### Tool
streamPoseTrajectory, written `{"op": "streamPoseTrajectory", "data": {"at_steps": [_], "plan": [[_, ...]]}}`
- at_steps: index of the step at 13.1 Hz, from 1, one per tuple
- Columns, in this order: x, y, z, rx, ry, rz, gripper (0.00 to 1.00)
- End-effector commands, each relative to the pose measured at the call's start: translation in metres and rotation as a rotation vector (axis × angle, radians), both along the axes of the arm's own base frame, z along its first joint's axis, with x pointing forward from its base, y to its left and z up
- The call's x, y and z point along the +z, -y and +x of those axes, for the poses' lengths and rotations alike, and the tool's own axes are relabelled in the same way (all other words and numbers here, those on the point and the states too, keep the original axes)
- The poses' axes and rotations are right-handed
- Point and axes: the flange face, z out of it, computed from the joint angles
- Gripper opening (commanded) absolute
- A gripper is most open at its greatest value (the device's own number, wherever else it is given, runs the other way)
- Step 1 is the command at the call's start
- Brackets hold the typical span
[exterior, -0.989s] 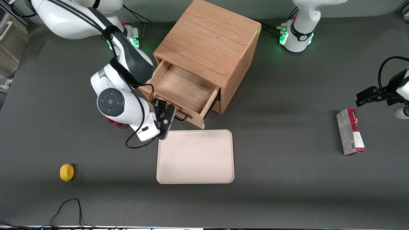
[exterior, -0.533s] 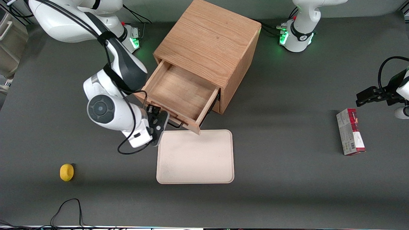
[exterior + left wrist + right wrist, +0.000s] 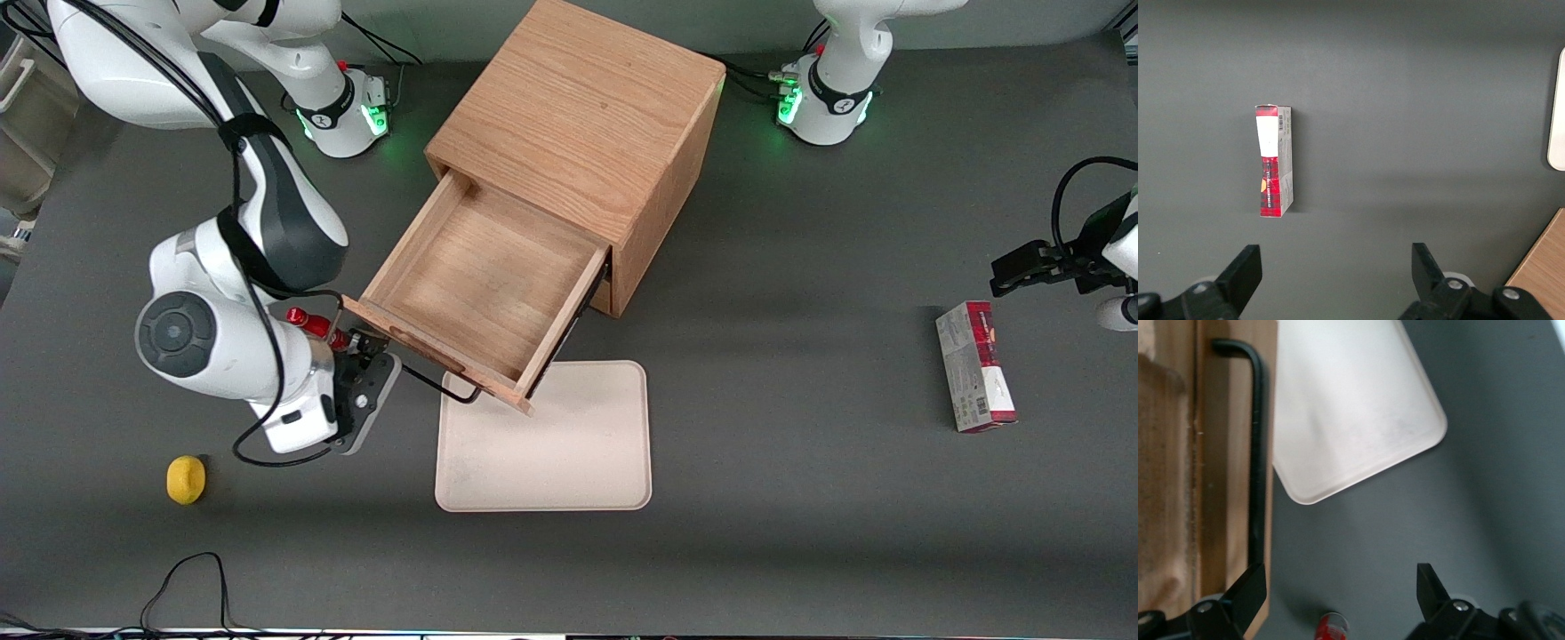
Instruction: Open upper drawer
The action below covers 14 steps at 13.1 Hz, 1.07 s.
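Observation:
The upper drawer (image 3: pixel 471 284) is pulled far out of the oak cabinet (image 3: pixel 578 107), and its bare wooden tray is open to view. Its thin black wire handle (image 3: pixel 440 387) runs along the front panel, above a corner of the tray. My right gripper (image 3: pixel 373 378) is in front of the drawer, at the handle's end nearer the working arm. In the right wrist view the gripper (image 3: pixel 1340 579) is open with nothing between the fingers. One finger (image 3: pixel 1248 593) lies against the end of the handle (image 3: pixel 1257 473) and the front panel (image 3: pixel 1231 487). The lower drawer is hidden under the upper one.
A cream tray (image 3: pixel 542 436) lies on the dark table in front of the drawer, also in the right wrist view (image 3: pixel 1351 407). A small red bottle (image 3: pixel 311 324) (image 3: pixel 1331 628) lies beside my wrist. A lemon (image 3: pixel 186 480) lies nearer the camera. A red box (image 3: pixel 973 364) lies toward the parked arm's end.
The upper drawer has slid much farther out of the cabinet. My gripper moved with it, away from the cabinet, and now stands at the handle's end. The red bottle has come into view.

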Motion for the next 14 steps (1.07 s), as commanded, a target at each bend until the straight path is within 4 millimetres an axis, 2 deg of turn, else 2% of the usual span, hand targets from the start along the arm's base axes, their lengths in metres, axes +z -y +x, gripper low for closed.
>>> {"op": "streamPoseTrajectory", "data": {"at_steps": [1, 3, 4, 5, 7, 8, 10, 11, 12, 14], "plan": [[0.034, 0.012, 0.007, -0.019, 0.047, -0.004, 1.00], [0.073, 0.039, 0.004, -0.109, 0.071, 0.058, 1.00], [0.096, 0.062, -0.002, -0.249, 0.047, 0.095, 1.00], [0.116, 0.093, -0.022, -0.380, -0.020, 0.048, 1.00], [0.128, 0.132, -0.055, -0.560, -0.098, -0.028, 1.00], [0.132, 0.159, -0.078, -0.620, -0.106, -0.058, 1.00], [0.137, 0.191, -0.131, -0.784, -0.109, -0.095, 1.00], [0.140, 0.202, -0.158, -0.890, -0.113, -0.099, 1.00], [0.145, 0.205, -0.182, -0.967, -0.098, -0.106, 1.00], [0.158, 0.207, -0.216, -1.069, -0.067, -0.090, 1.00]]}}
